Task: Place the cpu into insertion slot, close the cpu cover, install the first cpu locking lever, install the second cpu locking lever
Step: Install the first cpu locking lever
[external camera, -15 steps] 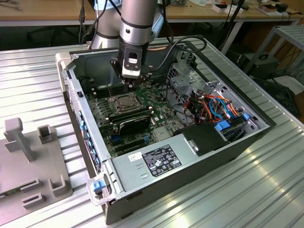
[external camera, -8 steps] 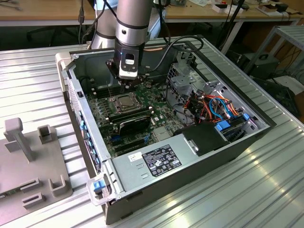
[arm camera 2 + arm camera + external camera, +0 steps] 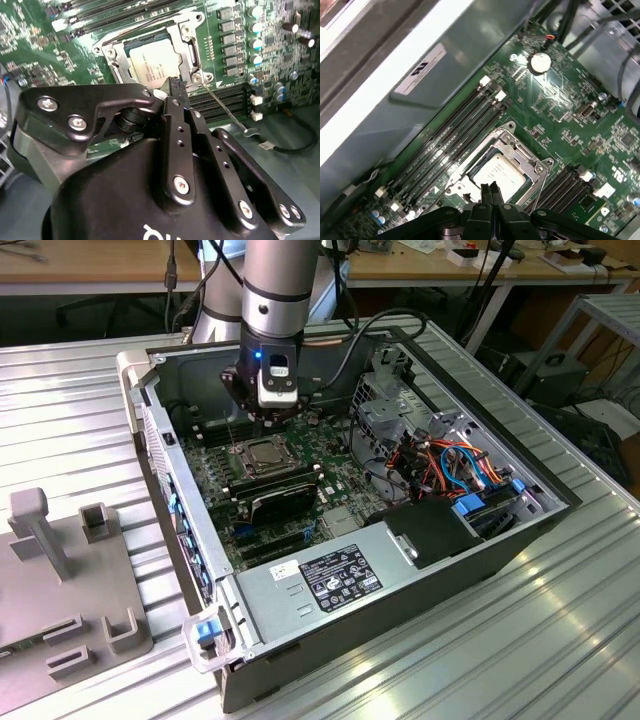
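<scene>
Hovering beside cpu [image 3: 499, 172], gripper [image 3: 490, 190] stands near memory slots [image 3: 445, 142].

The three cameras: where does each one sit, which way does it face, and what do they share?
Exterior view: off the arm, above the open computer case, looking down into it; the arm and gripper hang over the cpu.
Second wrist view: at the wrist, looking along the gripper onto the cpu and cpu cover.
First wrist view: at the wrist, looking past the shut fingertips onto the cpu and memory slots.
Shared: all three show the gripper and the cpu.
</scene>
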Robot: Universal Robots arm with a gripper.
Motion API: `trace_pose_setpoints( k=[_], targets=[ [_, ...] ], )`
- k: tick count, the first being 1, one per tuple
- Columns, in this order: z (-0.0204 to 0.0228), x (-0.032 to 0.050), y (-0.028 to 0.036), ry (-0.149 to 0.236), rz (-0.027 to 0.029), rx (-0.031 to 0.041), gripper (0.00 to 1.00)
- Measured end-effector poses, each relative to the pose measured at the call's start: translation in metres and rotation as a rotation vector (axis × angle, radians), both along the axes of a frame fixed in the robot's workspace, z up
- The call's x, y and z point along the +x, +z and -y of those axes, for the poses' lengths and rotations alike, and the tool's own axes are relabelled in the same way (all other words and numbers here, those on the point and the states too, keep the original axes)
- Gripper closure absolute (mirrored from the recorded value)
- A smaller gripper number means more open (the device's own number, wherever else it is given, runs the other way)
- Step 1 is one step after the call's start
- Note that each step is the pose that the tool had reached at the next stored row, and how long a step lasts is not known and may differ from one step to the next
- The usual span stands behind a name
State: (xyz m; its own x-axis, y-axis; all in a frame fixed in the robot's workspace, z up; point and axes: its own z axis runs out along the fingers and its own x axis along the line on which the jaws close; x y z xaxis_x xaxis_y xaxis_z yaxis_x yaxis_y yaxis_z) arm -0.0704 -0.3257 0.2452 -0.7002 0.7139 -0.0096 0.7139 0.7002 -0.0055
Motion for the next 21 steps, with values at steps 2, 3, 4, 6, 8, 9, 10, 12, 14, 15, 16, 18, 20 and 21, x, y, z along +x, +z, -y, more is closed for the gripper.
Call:
trace_pose_setpoints(
  k=[2, 3, 4, 6, 8, 9, 10, 12, 14, 15, 16, 18, 20, 21],
  targets=[
    [0.0000, 0.0000, 0.0000, 0.021, 0.0000, -0.0005, 0.89],
    [0.0000, 0.0000, -0.0001, 0.021, 0.0001, -0.0004, 0.89],
    [0.0000, 0.0000, -0.0001, 0.021, 0.0001, -0.0003, 0.89],
    [0.0000, 0.0000, -0.0001, 0.022, 0.0001, -0.0004, 0.89],
    [0.0000, 0.0000, -0.0001, 0.022, 0.0001, -0.0003, 0.89],
    [0.0000, 0.0000, -0.0001, 0.022, 0.0001, -0.0004, 0.89],
    [0.0000, 0.0000, -0.0001, 0.022, 0.0001, -0.0004, 0.89],
    [0.0000, 0.0000, -0.0001, 0.022, 0.0001, -0.0004, 0.89],
    [0.0000, 0.0000, -0.0001, 0.022, 0.0002, -0.0002, 0.89],
    [0.0001, 0.0000, -0.0002, 0.022, 0.0002, -0.0003, 0.89],
    [0.0001, -0.0001, -0.0001, 0.022, 0.0001, -0.0003, 0.89],
    [0.0001, 0.0000, -0.0001, 0.032, 0.0000, -0.0004, 0.89],
    [0.0002, 0.0000, -0.0002, 0.058, 0.0002, -0.0003, 0.89],
    [0.0002, -0.0001, -0.0004, 0.086, 0.0000, -0.0004, 0.89]
  ],
)
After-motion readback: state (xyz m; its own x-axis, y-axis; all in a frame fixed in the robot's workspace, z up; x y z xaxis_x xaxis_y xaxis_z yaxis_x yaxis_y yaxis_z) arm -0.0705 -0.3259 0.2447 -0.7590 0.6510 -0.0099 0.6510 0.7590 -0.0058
